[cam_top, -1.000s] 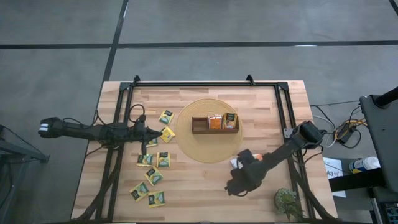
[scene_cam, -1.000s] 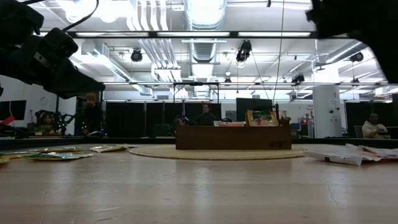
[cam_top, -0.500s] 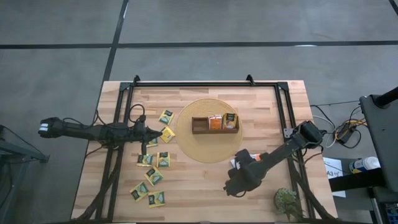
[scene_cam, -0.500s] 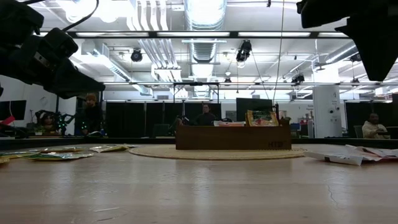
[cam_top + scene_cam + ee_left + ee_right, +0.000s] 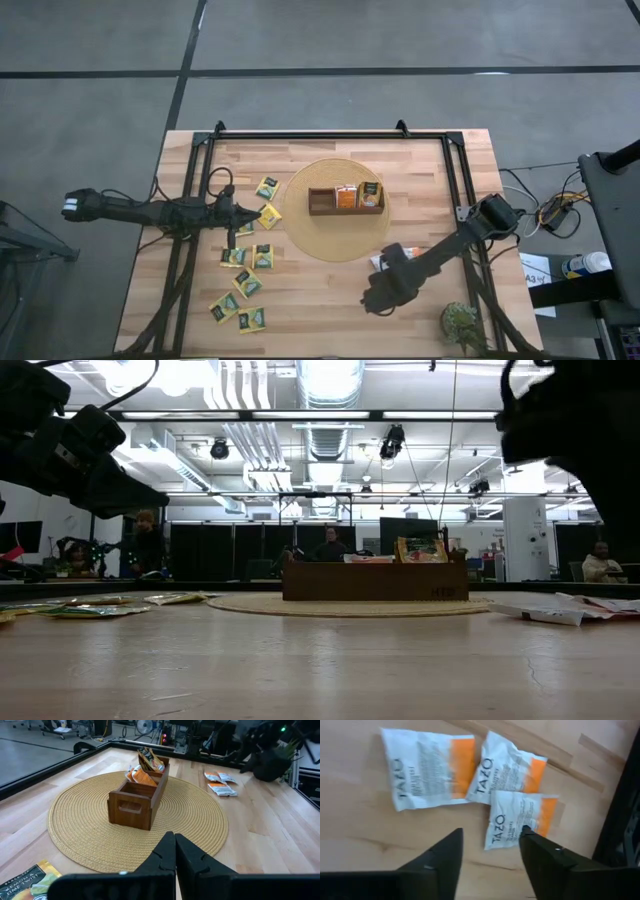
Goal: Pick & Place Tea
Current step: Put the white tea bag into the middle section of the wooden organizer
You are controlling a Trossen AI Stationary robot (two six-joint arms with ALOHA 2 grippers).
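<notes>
Fingers of our right gripper point(image 5: 490, 857) have just spread above the white-and-orange tea packets point(image 5: 517, 820); left gripper point(image 5: 174, 855) stays closed; a pick looks imminent.

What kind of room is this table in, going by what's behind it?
Probably a robotics lab or open workshop: bare ceiling ducts and hanging lights overhead, people seated at workstations behind the wooden table, and cabling beside its black frame.

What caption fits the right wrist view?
Open right gripper above three white-and-orange tea packets on the table.
</notes>
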